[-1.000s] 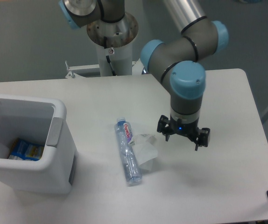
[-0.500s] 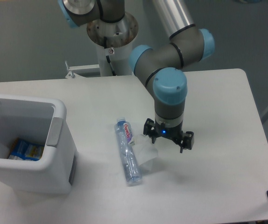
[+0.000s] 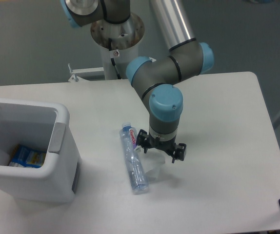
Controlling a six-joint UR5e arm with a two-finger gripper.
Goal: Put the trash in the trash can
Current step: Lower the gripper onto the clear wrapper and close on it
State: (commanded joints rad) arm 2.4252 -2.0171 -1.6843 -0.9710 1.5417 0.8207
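At the far left you had the trash can [image 3: 30,161] — a white boxy bin with a grey handle plate on its right wall, already holding something blue and white at the bottom. It sat well apart from the trash.

Moving right, the water bottle [image 3: 133,158] lay flat on the surface [image 3: 228,122], blue cap pointing away from you, pink-white label near the cap, clear body stretching toward the front edge. Just beside it, touching or nearly so, was the crumpled paper [image 3: 154,163], white and hard to separate from the white surface.

Right above that paper hung your gripper [image 3: 160,147], its fingers spread apart and holding nothing.

The risks, as I judged them: the paper was light and crushed unevenly, so a descent slightly off-centre could push it aside rather than trap it. One finger stood very near the bottle — it could nudge the bottle into rolling, or pinch both items together.
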